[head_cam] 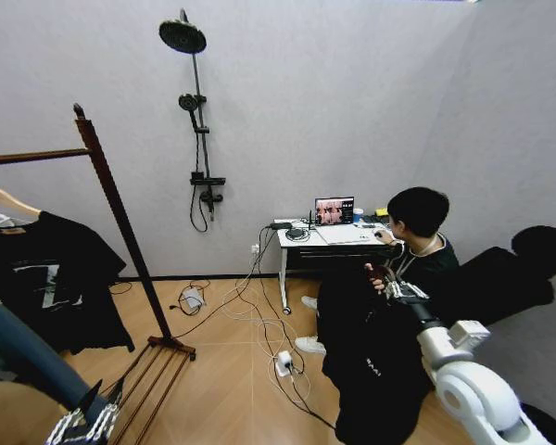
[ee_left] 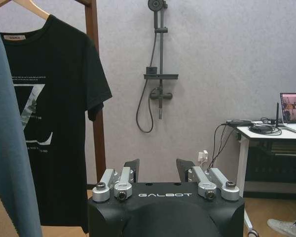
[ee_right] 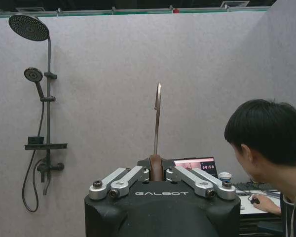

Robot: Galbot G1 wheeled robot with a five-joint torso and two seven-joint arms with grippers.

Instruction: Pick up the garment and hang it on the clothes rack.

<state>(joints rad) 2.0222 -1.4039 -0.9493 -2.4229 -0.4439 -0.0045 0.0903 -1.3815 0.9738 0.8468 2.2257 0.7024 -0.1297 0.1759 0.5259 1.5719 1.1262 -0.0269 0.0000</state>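
Garment [head_cam: 371, 362]: one black long-sleeved top, hanging lengthwise below the right gripper [ee_right: 158, 174], whose fingers are clamped narrow on the neck of its wooden hanger [ee_right: 156, 168], metal hook upright. Clothes rack [head_cam: 120, 218]: one, well off to the robot's left, rod horizontal, already carrying one black graphic shirt [head_cam: 51, 283]; the right arm holds the load, so the carry runs leftward. Left gripper [ee_left: 159, 170]: one, fingers apart and empty, held up at about the height of the hanging shirt.
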